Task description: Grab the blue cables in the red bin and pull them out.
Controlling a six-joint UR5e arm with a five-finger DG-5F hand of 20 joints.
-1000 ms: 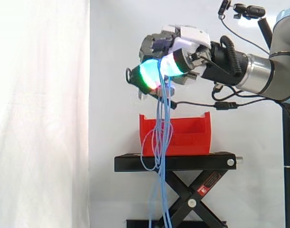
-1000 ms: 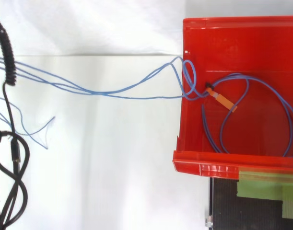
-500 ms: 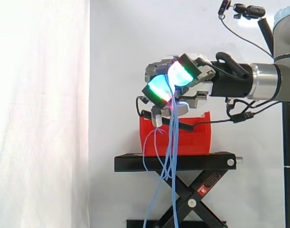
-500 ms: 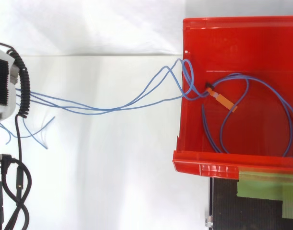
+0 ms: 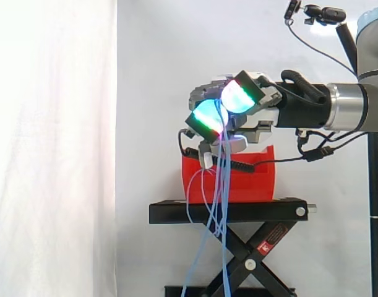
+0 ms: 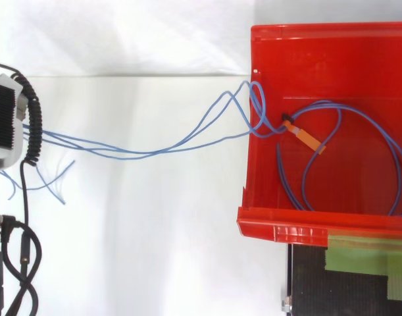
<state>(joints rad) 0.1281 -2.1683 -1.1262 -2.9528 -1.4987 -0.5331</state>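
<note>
In my top view the hand sits at the left edge, well apart from the bin. From the side I see its fingers pinching the cables, which in the top view run right over the bin's wall to a loop inside. Loose strands hang past the stand.

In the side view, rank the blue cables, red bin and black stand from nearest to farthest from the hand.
1. blue cables: held in the hand, hanging down.
2. red bin: just below the hand.
3. black stand: lowest, under the bin.
</note>
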